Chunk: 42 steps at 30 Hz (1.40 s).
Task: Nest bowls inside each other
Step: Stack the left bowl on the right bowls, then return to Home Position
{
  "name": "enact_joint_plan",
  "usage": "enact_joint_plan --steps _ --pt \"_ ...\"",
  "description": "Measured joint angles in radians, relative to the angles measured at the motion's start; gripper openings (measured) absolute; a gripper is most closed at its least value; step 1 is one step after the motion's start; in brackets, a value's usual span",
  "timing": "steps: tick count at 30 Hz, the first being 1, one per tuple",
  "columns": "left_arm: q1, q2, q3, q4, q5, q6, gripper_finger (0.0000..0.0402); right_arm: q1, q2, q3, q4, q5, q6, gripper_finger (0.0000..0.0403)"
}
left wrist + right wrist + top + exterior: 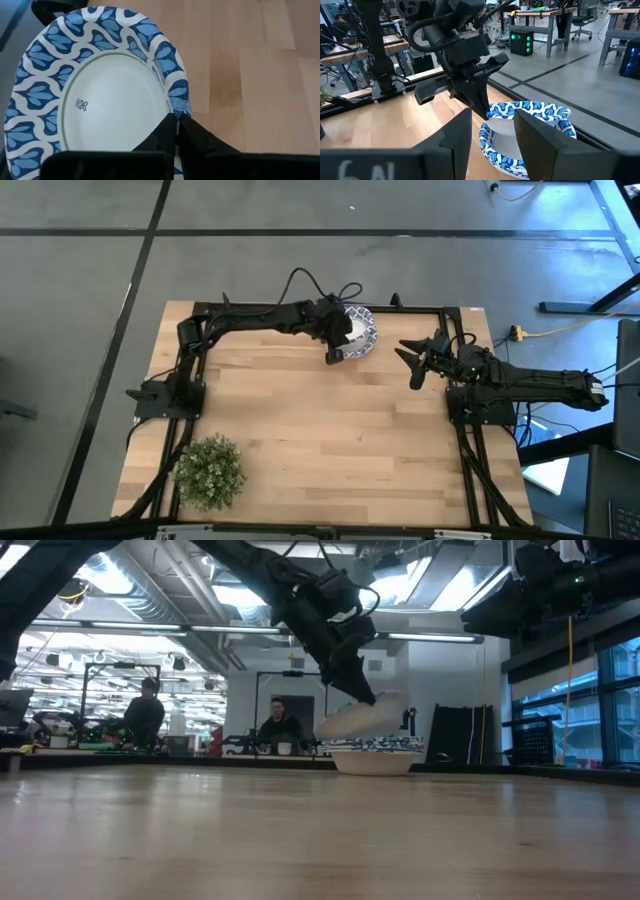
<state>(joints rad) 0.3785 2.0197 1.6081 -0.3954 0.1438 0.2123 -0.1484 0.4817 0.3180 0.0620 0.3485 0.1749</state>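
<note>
Up close, left hand point(178, 122) pinches bowl point(100, 95) rim.

Bare table point(330, 430) beyond plant point(210, 471)

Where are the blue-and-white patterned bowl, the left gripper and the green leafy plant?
blue-and-white patterned bowl point(115, 107), left wrist view, white inside.
left gripper point(178, 120), left wrist view, fingertips pinching the bowl's rim.
green leafy plant point(209, 471), high view, middle of foliage.

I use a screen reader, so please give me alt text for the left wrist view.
The left gripper, jaws shut, pinches the blue-and-white patterned rim of a round bowl with a white centre. Bare wooden table fills the rest of the view beside it.
</note>
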Motion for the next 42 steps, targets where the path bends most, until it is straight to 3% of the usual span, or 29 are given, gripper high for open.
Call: enact_joint_plan --steps 14,25,30,42 --pt "0.001 0.0 0.001 0.011 0.002 -0.015 0.0049 0.0 0.0 0.0 0.0 0.0 0.0 0.0149" --pt "-0.001 0.0 0.001 0.011 -0.003 -0.028 0.0117 0.0 0.0 0.0 0.0 -0.001 0.0 0.0149" --pt "-0.008 -0.002 0.001 0.011 -0.003 -0.045 0.0127 0.0 0.0 0.0 0.0 -0.001 0.0 0.0149" --pt "0.019 -0.163 -0.001 0.001 0.164 -0.03 0.0124 0.0 -0.002 0.0 -0.002 -0.003 -0.025 0.0149"
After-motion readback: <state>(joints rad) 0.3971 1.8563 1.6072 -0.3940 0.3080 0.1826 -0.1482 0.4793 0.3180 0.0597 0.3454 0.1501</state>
